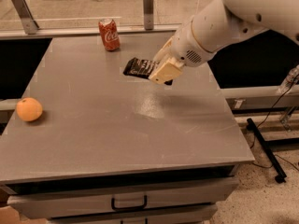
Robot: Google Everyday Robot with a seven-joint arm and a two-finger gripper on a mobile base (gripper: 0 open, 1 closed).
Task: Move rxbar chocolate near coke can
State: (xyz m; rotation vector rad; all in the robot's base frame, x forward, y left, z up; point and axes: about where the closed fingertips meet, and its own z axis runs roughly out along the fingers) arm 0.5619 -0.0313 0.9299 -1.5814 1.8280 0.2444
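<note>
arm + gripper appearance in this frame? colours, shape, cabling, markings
Glossy white robot arm: bulky, rounded shell segments, with a thin tan seam ring at the wrist and a small dotted vent patch beside it. Cream-beige two-finger gripper, over the rear middle of the flat grey table: blocky and flat-sided. No external cables, sleeves or logos show.
</note>
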